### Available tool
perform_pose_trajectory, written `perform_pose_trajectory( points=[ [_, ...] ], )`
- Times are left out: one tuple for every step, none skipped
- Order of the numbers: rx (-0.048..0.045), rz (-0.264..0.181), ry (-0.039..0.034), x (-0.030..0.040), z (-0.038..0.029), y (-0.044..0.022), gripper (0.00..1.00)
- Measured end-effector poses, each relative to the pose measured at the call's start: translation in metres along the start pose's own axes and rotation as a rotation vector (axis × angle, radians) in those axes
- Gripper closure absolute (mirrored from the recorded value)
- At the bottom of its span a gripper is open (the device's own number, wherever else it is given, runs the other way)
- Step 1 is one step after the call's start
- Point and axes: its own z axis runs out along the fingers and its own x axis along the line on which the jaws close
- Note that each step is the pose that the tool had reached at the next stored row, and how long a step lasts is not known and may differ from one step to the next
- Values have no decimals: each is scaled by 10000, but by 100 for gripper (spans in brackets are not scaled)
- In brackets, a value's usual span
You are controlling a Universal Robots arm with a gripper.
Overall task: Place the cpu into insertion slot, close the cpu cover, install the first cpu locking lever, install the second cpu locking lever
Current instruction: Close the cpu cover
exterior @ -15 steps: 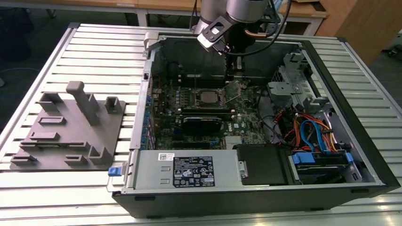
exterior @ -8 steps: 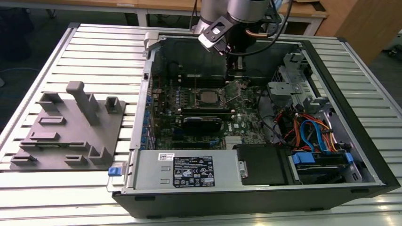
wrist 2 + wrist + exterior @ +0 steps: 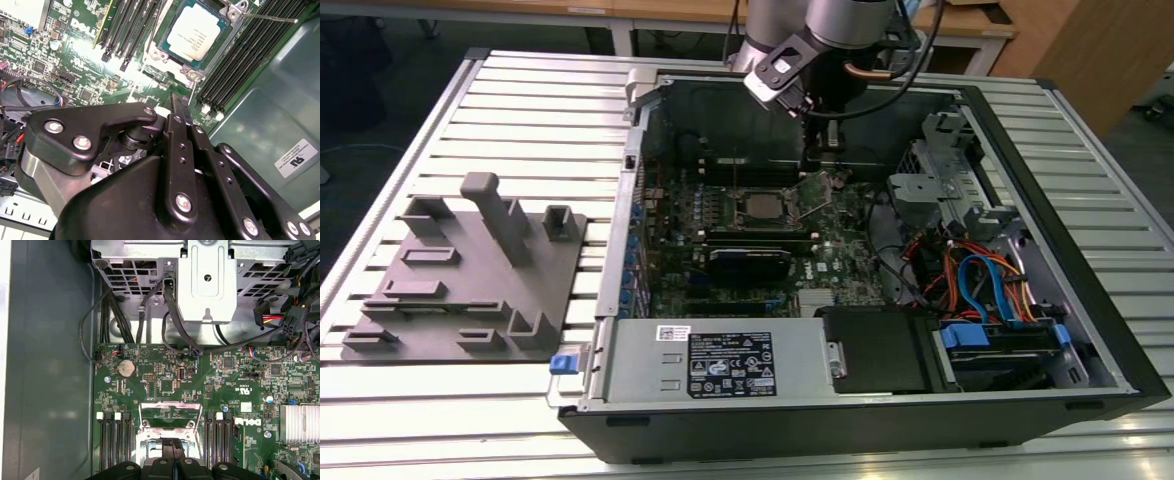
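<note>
In the exterior view, your arm reached down into the open computer case (image 3: 1067, 180), which lay on the slatted counter (image 3: 520, 90). The hand (image 3: 823, 172) hung low over the green board. The cpu (image 3: 759, 206) sat in the insertion slot (image 3: 736, 212), close beside the hand and towards the exterior view's left. Well apart from the hand on that same side, outside the case, a grey fixture block (image 3: 467, 290) rested on the counter.

In the second wrist view, your hand's (image 3: 178, 107) fingers were pressed together, with no gap between the tips. Nothing was pinched there. Just beyond the fingertips the cpu (image 3: 197, 31) lay flat, its pale metal top facing up, and the cpu cover (image 3: 164, 49) stood open beside it. A thin locking lever (image 3: 270, 18) stuck out from the far corner of the socket, clear of the hand. Another thin rod (image 3: 191, 92) ran from the near corner towards the fingertips. Long black memory slots (image 3: 240, 55) flanked the socket.

In the first wrist view, the joined fingertips (image 3: 173, 447) stood directly over the socket, and the cover's shiny frame (image 3: 172, 405) was just ahead of them. Farther ahead were a coin battery (image 3: 125, 368) and a metal drive bracket (image 3: 207, 280).
</note>
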Motion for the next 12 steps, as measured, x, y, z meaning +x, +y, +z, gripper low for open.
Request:
perform_pose_trajectory(
  points=[
    [0, 0, 1, 0, 0, 4, 90],
    [0, -1, 0, 0, 0, 8, 90],
    [0, 0, 0, 0, 0, 11, 90],
    [0, 0, 1, 0, 0, 15, 90],
    [0, 0, 0, 0, 0, 19, 90],
    [0, 0, 1, 0, 1, 22, 90],
    [0, 0, 1, 0, 1, 26, 90],
    [0, 0, 0, 0, 0, 29, 90],
    [0, 0, 0, 0, 0, 33, 90],
    [0, 0, 0, 0, 0, 37, 90],
    [0, 0, 1, 0, 1, 40, 90],
    [0, 0, 0, 0, 1, 44, 90]
  ],
)
